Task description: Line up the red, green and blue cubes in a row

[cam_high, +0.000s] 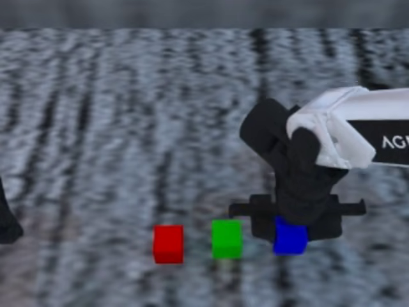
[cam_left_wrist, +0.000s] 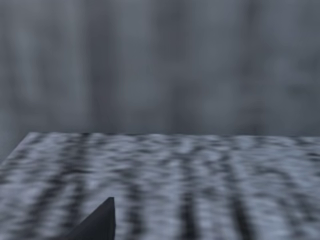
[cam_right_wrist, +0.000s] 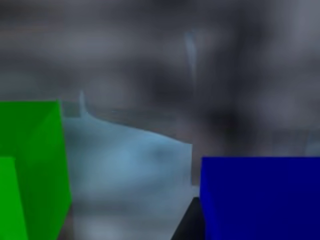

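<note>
A: Directly beneath the right claw [cam_high: 291,231] sits the blue cube [cam_high: 290,236], on the tabletop [cam_high: 128,128] at the right end of the row. The claw's black crossbar spreads to either side of it. Whether the fingers are clenched on it or released, I cannot tell — the wrist hides them from above.

B: And the wrist view?

A: The blue cube [cam_right_wrist: 260,197] fills the near corner, with the green cube [cam_right_wrist: 32,170] off to the side. No clear sight of finger pads there either.

B: Where are the others, relative to that claw?

A: The green cube [cam_high: 227,238] is just beside the claw on its left, a small gap from the blue. The red cube [cam_high: 168,244] lies beyond the green, farther from the claw. All three look level with one another, so I'd judge the row nearly or fully made.

B: How would such a cube handle?

A: Stiff and plain-faced, I'd guess light — nothing fragile about it. Smooth faces could slip, so take it across two opposite flat sides, square to the fingers, not on the edges. It is smaller than the claw, so the green one leaves little room.

B: The left claw?

A: Parked far from the cubes at the left edge of the tabletop [cam_high: 7,220]; its fingers' state I cannot tell.
</note>
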Action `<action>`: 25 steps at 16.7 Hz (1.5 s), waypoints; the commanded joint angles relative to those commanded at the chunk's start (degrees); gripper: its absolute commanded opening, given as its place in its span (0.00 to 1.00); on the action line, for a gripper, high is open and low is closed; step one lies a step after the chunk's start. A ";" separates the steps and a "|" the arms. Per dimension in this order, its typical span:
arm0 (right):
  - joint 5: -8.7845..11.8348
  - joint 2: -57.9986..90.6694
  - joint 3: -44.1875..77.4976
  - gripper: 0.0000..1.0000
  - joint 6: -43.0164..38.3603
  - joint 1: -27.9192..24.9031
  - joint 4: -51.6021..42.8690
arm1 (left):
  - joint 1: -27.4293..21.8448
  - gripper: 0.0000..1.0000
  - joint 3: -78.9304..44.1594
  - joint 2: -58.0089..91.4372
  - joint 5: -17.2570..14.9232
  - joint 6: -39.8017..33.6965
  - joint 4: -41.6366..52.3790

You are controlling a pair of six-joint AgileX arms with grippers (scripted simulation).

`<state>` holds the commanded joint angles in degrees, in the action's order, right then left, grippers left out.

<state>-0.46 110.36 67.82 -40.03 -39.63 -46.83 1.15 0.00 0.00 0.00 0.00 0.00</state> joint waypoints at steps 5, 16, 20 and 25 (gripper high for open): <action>-0.01 0.45 -0.66 0.00 -0.03 -0.06 0.88 | 0.00 1.00 0.00 0.00 0.00 0.00 0.00; -0.01 0.45 -0.66 0.83 -0.03 -0.06 0.88 | 0.00 1.00 0.00 0.00 0.00 0.00 0.00; -0.01 0.45 -0.66 1.00 -0.03 -0.06 0.88 | 0.00 1.00 0.00 0.00 0.00 0.00 0.00; -0.01 0.45 -0.66 1.00 -0.03 -0.06 0.88 | 0.00 1.00 0.00 0.00 0.00 0.00 0.00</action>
<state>-0.48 110.81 67.17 -40.07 -39.70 -45.95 1.15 0.00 0.00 0.00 0.00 0.00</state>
